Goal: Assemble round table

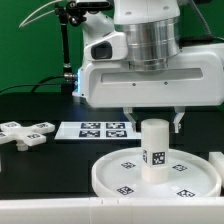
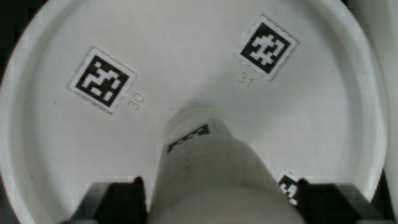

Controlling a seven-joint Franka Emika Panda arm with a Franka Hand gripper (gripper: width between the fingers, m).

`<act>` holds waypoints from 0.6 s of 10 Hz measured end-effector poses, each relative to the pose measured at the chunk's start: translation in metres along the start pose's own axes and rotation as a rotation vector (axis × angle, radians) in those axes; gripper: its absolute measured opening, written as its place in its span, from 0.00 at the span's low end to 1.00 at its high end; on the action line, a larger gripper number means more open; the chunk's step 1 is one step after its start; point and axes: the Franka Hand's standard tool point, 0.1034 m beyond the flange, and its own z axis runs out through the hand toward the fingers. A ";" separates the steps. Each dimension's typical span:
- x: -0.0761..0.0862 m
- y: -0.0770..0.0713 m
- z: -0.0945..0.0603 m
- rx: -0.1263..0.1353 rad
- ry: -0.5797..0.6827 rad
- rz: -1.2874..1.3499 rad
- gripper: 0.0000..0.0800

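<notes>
**A:** where's the arm [image 1: 150, 45] at?

**B:** pointing straight down over the near tabletop [image 1: 60, 160], tool [image 1: 155, 121] clamped on the short leg [image 1: 155, 152], upright at the middle of the round disc [image 1: 104, 176]. Cross-shaped foot [image 1: 25, 132] lies well apart, toward the exterior view's left.

One round tabletop disc [image 1: 108, 176] lies on the table [image 1: 40, 165], and one short cylinder leg [image 1: 155, 150] stands on it. One cross-shaped foot [image 1: 25, 131] lies near the table's edge at the exterior view's left. There is one marker board [image 1: 95, 129]. One gripper [image 1: 154, 122] is in view, with two fingers [image 1: 131, 118]. The disc's face shows at least four tags [image 1: 127, 164] in the exterior view. The wrist view shows two whole and a third partly hidden. The leg shows two tags.
</notes>
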 end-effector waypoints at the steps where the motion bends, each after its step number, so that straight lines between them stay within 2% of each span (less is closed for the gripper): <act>1: 0.000 -0.001 0.000 0.007 -0.002 0.077 0.51; 6: -0.001 -0.004 0.001 0.081 -0.032 0.518 0.51</act>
